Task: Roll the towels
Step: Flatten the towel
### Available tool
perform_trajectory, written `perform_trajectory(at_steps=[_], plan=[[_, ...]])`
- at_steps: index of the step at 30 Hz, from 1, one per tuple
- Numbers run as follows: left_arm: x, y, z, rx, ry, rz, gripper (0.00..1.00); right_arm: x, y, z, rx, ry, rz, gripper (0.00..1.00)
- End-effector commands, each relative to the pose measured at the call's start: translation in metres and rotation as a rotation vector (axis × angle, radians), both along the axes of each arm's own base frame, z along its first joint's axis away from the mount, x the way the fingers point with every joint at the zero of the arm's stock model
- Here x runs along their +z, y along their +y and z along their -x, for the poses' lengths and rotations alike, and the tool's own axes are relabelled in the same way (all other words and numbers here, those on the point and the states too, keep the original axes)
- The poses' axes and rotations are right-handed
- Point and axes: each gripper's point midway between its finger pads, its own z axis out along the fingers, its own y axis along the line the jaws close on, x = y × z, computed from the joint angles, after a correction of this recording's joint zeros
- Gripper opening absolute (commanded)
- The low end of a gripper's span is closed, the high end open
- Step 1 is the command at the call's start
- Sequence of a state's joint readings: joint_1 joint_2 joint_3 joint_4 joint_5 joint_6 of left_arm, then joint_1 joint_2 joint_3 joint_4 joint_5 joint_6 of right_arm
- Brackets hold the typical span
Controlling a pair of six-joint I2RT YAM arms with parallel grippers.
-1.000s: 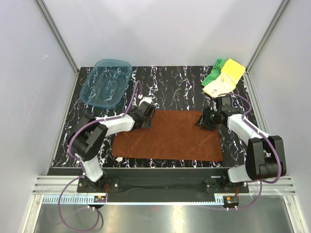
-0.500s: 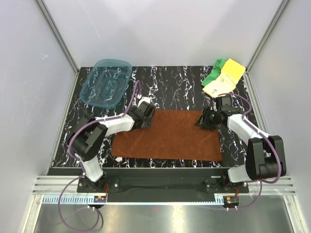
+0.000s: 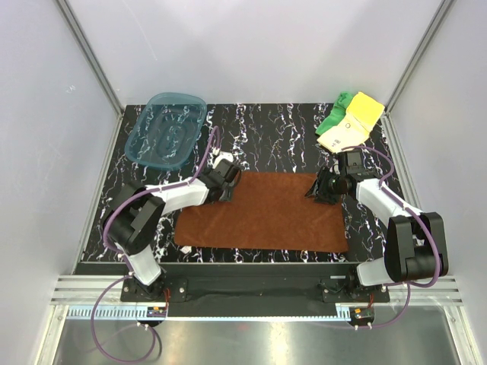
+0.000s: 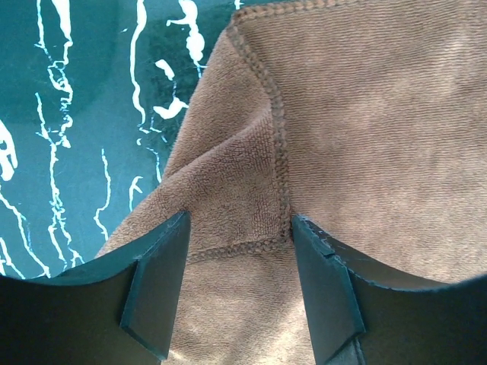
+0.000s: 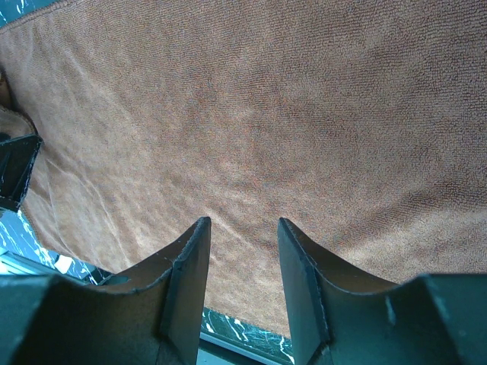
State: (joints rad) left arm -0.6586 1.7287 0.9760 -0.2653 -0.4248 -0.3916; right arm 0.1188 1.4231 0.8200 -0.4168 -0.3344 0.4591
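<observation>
The rust-brown towel lies spread flat near the front of the table. Its far left corner is folded over onto the cloth. My left gripper hovers at that corner, open, with the folded flap lying between its fingers and not pinched. My right gripper is at the towel's far right corner, open, with flat brown cloth under the gap. The pale yellow towel and the bright green towel lie heaped at the back right corner.
A translucent teal tray rests at the back left of the black marbled table. Grey walls with metal posts close in the table. The left gripper's finger shows at the left edge of the right wrist view.
The left gripper's jaws have spread a little wider and the left arm has shifted slightly leftward at the folded corner. The right arm and the towels have not moved.
</observation>
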Motion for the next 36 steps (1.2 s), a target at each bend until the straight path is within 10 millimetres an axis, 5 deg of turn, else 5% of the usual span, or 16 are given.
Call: perform_trajectory(at_steps=[1, 5, 15, 22, 36], plan=[[0.022, 0.0, -0.014, 0.018, -0.074, -0.002, 0.61, 0.001, 0.002, -0.001, 0.02, -0.011, 0.006, 0.47], [0.019, 0.003, -0.015, 0.022, -0.071, -0.025, 0.6, 0.0, 0.002, -0.001, 0.021, -0.01, 0.007, 0.48], [0.017, -0.003, -0.016, 0.012, -0.066, 0.0, 0.37, 0.0, 0.002, 0.0, 0.018, -0.008, 0.007, 0.46], [0.023, -0.003, -0.016, 0.014, -0.076, 0.007, 0.05, 0.0, 0.002, 0.0, 0.018, -0.008, 0.007, 0.45], [0.046, 0.024, -0.033, 0.085, -0.123, -0.035, 0.08, -0.001, 0.002, 0.001, 0.016, -0.004, 0.004, 0.45]])
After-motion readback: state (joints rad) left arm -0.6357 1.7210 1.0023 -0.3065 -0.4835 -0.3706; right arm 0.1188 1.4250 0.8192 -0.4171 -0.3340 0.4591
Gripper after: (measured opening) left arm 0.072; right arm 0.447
